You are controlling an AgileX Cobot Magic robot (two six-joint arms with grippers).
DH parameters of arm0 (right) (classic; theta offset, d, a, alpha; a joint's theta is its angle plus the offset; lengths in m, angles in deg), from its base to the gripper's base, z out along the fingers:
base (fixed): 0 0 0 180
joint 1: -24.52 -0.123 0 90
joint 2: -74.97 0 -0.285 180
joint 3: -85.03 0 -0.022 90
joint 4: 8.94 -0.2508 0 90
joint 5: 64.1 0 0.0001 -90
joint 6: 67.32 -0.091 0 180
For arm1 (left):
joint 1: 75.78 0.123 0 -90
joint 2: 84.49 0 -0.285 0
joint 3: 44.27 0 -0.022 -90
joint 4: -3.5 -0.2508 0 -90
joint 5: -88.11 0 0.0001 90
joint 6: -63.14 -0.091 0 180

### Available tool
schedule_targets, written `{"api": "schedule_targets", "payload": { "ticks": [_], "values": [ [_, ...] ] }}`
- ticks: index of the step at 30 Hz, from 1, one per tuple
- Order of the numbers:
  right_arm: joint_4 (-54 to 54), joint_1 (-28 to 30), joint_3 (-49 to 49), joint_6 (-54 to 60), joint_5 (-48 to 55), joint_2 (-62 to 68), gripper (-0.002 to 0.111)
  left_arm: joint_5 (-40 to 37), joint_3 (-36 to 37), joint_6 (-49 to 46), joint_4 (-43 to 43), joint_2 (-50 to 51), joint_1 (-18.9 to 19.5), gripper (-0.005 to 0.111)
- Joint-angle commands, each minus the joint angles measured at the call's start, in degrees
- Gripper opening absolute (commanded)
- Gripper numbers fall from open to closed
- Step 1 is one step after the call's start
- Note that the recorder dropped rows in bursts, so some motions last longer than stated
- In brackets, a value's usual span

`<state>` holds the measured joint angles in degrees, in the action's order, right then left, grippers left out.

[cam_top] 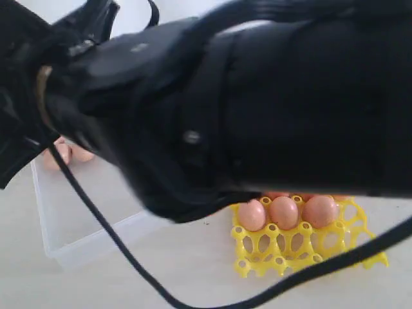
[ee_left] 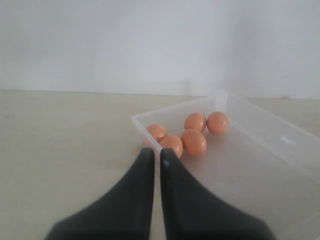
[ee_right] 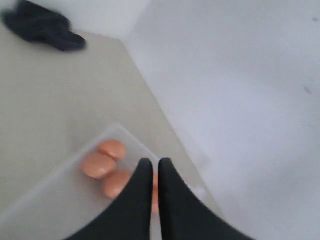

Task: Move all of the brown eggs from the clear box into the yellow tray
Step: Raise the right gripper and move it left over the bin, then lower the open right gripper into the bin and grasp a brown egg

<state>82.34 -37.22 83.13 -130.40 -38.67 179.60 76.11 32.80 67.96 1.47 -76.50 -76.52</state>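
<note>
A black arm [cam_top: 257, 96] blocks most of the exterior view, and neither gripper can be made out there. Below it the yellow tray [cam_top: 302, 248] shows three brown eggs [cam_top: 284, 212] in one row; its front cells are bare and the rest is hidden. The clear box [cam_top: 77, 238] lies at the left with two eggs [cam_top: 64, 153] peeking out at its far end. My left gripper [ee_left: 156, 152] is shut and holds nothing, well above the table, well short of the eggs [ee_left: 193, 141] in the box. My right gripper [ee_right: 151, 162] is shut and holds nothing, high up and well short of the eggs [ee_right: 98, 165] in the box [ee_right: 55, 200].
A black cable [cam_top: 116, 238] sweeps across the front of the table. A white wall [ee_left: 160, 45] stands behind the pale tabletop. A dark blurred shape [ee_right: 42, 25] lies at the table's far end in the right wrist view.
</note>
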Motion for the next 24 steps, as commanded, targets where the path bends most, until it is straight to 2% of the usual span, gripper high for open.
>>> {"api": "schedule_targets", "payload": {
  "ticks": [1, 3, 5, 8, 11, 13, 15, 19, 21, 23, 24],
  "values": [
    [-38.85, 2.84, 11.71, 38.4, 28.95, 6.95, 0.0, -0.01, 0.15, 0.1, -0.07, -0.2, 0.11, 0.004],
    [-57.88, 7.33, 17.63, 48.92, 34.84, 9.75, 0.0, -0.01, 0.15, 0.1, -0.07, -0.2, 0.11, 0.004],
    [-74.46, 11.75, 22.03, 57.42, 34.82, 11.23, 0.0, -0.01, 0.15, 0.1, -0.07, -0.2, 0.11, 0.004],
    [-99.28, 16.5, 25.94, 68.1, 30.04, 12.5, 0.0, -0.01, 0.15, 0.1, -0.07, -0.2, 0.11, 0.004],
    [-113.48, 18.83, 27.04, 73.66, 21.83, 14.15, 0.0, -0.01, 0.15, 0.1, -0.07, -0.2, 0.11, 0.004],
    [-115.75, 18.94, 27.04, 74.69, 15.86, 15.7, 0.0, -0.01, 0.15, 0.1, -0.07, -0.2, 0.11, 0.004],
    [-116.53, 18.36, 27.04, 75.11, 10.29, 18.12, 0.005, -0.01, 0.15, 0.1, -0.07, -0.2, 0.11, 0.004],
    [-117.72, 18.08, 27.35, 74.84, -3.48, 23.79, 0.032, -0.01, 0.15, 0.1, -0.07, -0.2, 0.11, 0.004],
    [-119.44, 18.08, 29.02, 73.64, -6.04, 26.52, 0.046, -0.01, 0.15, 0.1, -0.07, -0.2, 0.11, 0.004],
    [-119.32, 18.08, 31.84, 71.82, -6.67, 28.99, 0.055, -0.01, 0.15, 0.1, -0.07, -0.2, 0.11, 0.004],
    [-119.32, 18.08, 33.56, 71.34, -6.67, 30.06, 0.056, -0.01, 0.15, 0.1, -0.07, -0.2, 0.11, 0.004]
  ]
}}
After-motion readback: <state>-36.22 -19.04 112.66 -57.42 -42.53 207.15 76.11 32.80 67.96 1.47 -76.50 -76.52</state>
